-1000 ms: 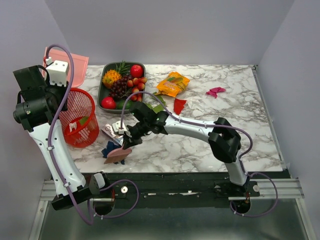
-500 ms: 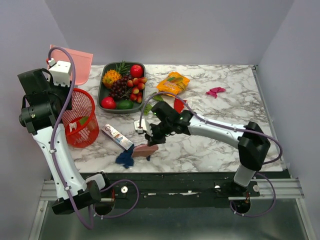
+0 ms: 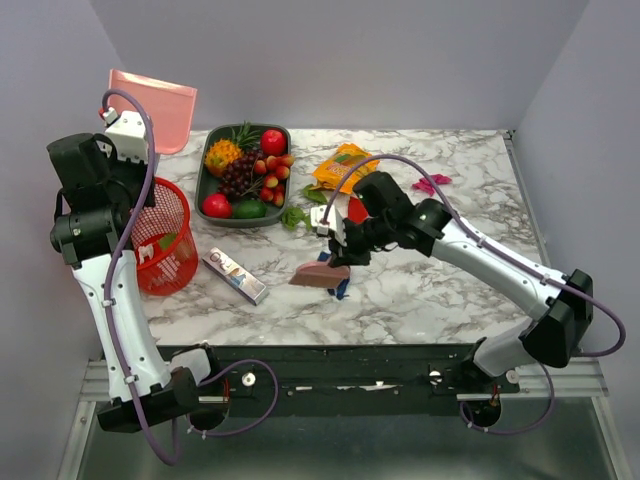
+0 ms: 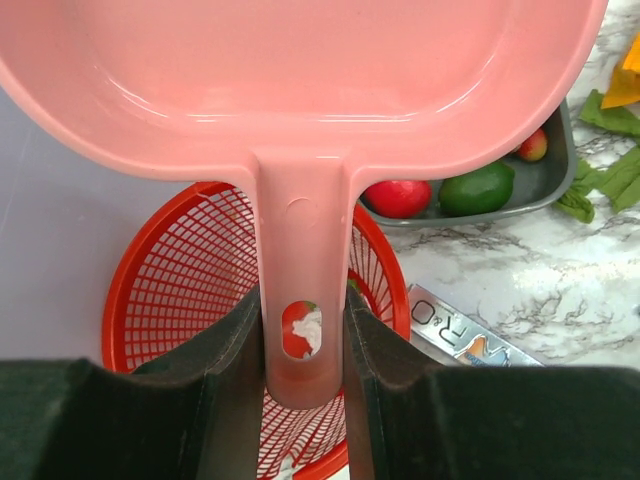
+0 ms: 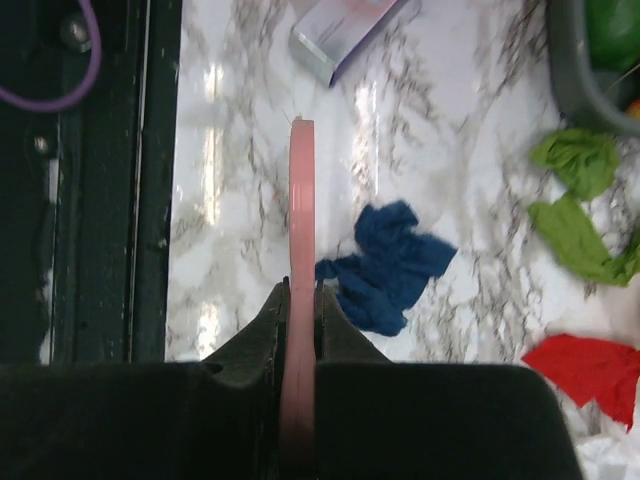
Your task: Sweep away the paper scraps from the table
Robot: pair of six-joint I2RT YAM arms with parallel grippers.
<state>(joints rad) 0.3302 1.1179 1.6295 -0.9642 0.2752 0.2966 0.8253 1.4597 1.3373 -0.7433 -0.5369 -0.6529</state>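
At the front-centre of the table point(image 3: 450, 290), the right gripper point(image 3: 337, 252) is clamped on a thin pink sweeping tool point(image 3: 320, 275). Over the last second it has travelled rightward from beside the red basket point(image 3: 160, 235). The blue scrap point(image 5: 385, 270) has come along with it and now lies just beside the blade. Likely meaning: the scrap is being herded toward the green scraps point(image 3: 300, 213) and the red scrap point(image 3: 357, 210); nothing on the table is collected yet. Magenta scrap point(image 3: 432, 183) sits well apart, far right.

Left gripper point(image 4: 300, 340) grips the handle of the pink dustpan point(image 4: 300, 80), which has shifted slightly toward the back right at about the same height. The pan looks empty. The basket holds a white bit and something green. The fruit tray point(image 3: 207, 152) holds fruit only.
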